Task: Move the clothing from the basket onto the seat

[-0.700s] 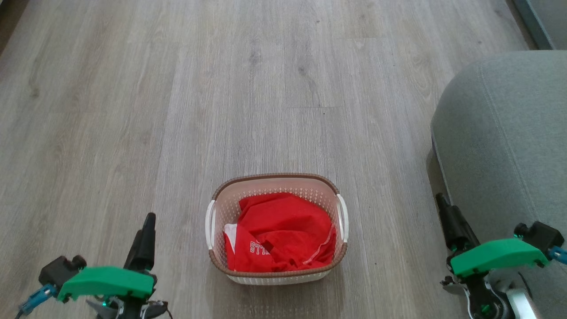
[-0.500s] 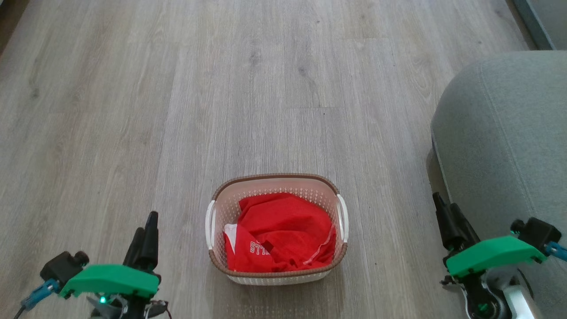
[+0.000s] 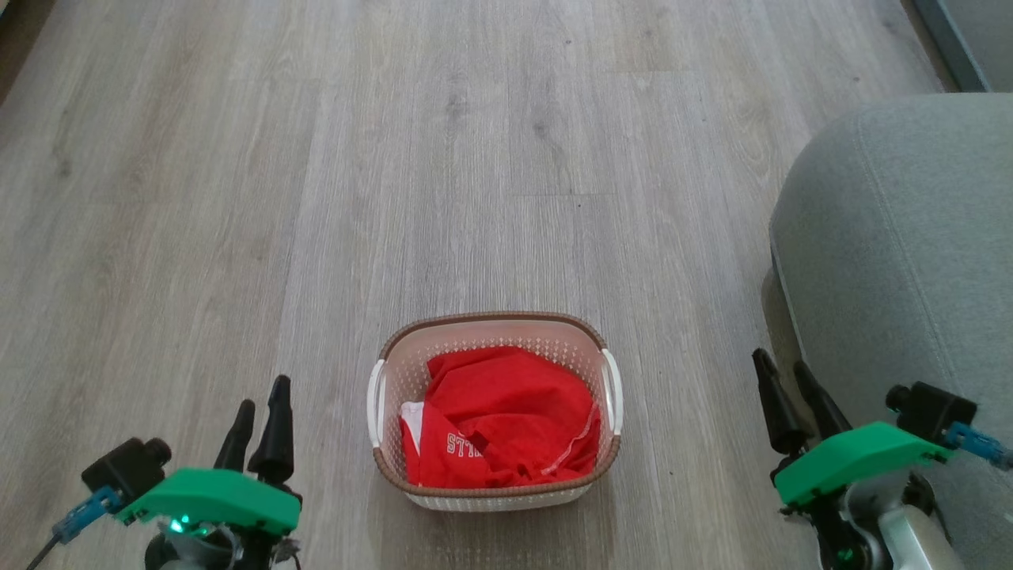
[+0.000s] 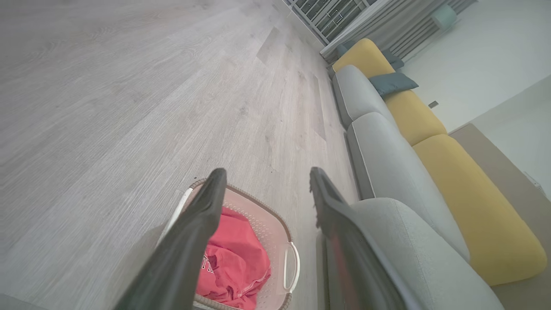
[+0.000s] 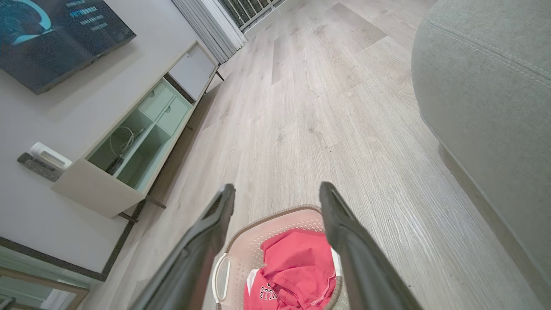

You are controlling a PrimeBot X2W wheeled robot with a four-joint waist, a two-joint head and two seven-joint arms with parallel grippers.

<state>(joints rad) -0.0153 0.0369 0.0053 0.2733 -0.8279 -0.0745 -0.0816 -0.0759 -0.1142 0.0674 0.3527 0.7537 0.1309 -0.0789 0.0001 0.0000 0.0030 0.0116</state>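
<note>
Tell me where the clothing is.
Head view, bottom centre: the clothing lies in the basket on the floor, with the grey seat to its right.

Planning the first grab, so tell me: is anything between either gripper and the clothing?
Nothing visible. The clothing lies uncovered in the open basket; only bare floor separates the basket from the left gripper and right gripper.

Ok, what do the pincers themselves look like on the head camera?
Both match: the left pincer and right pincer each have two long, tapered black fingers rising from a flat bright green cover. A black boxy module sits beside each cover with a blue cable plug. A small green light glows under the left cover.
</note>
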